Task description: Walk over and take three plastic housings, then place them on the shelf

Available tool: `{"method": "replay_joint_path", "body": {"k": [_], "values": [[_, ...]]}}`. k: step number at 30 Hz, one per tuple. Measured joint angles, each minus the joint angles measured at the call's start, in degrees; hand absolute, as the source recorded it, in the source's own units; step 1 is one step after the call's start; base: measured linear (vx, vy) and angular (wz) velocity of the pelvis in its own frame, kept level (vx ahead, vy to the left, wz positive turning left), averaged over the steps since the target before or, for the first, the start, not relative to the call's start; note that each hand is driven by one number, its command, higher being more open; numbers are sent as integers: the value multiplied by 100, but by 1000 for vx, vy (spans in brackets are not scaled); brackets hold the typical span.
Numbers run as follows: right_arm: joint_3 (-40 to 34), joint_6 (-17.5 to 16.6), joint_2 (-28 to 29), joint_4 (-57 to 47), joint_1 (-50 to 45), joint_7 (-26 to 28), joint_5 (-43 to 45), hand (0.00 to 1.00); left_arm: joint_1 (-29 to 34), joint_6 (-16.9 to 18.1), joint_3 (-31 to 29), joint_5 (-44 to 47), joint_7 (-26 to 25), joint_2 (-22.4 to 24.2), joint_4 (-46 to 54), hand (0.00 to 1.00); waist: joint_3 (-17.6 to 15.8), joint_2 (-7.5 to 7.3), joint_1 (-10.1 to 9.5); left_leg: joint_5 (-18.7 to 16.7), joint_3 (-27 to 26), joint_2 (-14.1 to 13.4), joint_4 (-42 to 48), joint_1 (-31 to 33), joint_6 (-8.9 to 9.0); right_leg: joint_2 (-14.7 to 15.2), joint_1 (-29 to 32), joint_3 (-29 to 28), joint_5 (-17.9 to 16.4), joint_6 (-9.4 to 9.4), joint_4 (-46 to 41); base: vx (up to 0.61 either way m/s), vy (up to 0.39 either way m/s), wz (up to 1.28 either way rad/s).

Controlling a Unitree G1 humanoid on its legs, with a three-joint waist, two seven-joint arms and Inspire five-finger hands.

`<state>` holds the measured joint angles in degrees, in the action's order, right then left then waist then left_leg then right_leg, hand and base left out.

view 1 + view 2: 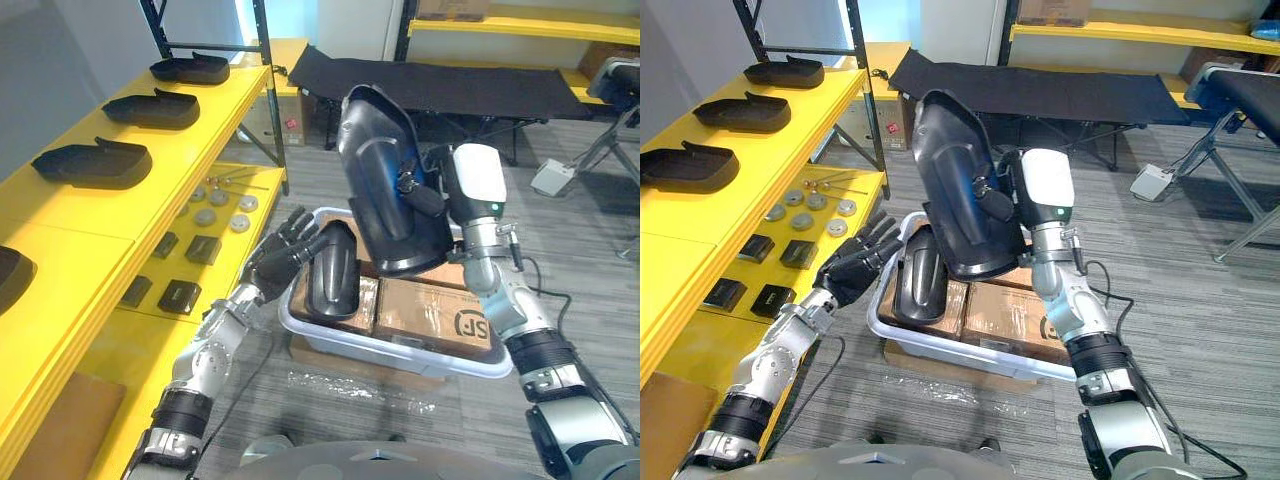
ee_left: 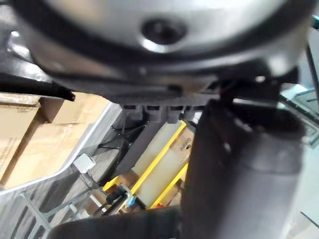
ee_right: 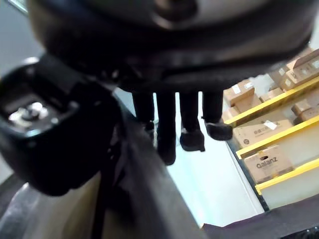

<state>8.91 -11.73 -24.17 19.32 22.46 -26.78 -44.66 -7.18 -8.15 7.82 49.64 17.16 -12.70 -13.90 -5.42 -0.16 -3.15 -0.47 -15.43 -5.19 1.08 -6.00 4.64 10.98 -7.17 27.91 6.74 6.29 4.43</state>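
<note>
The right hand (image 1: 428, 192) grips a black housing (image 1: 385, 180) raised above the white bin (image 1: 400, 350). The left hand (image 1: 280, 258), loosely open, is near a second housing (image 1: 335, 270) standing in the bin's left end

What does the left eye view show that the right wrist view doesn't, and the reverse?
Left eye view: the left hand beside a second housing in the white bin, plus housings on the yellow shelf. Right wrist view: distant racks with cardboard boxes. Both: the right hand gripping the raised housing.
</note>
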Motion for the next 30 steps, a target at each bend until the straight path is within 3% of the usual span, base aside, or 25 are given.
{"method": "replay_joint_path", "body": {"k": [18, 19, 30], "values": [[544, -1, 634, 80, 86, -2, 294, 0, -411, 63, 335, -49, -342, 272, -231, 100, 88, -152, 21, 11, -36, -26, 7, -32, 1, -29, -4, -43, 26, -36, 1, 1, 4, -1], [554, 0, 637, 108, 86, -2, 332, 0, -414, 66, 336, -44, -346, 273, -232, 0, 89, -153, 14, 14, -34, -26, 7, -32, 1, -29, -6, -42, 27, -38, 2, 0, 0, 0], [663, 143, 669, 131, 86, -147, 527, 0, -432, 177, 535, -51, -414, 281, -234, 0, 92, -176, 23, 28, -31, -27, 7, -32, 0, -31, -7, -40, 46, -62, 6, 0, 0, 0]]}}
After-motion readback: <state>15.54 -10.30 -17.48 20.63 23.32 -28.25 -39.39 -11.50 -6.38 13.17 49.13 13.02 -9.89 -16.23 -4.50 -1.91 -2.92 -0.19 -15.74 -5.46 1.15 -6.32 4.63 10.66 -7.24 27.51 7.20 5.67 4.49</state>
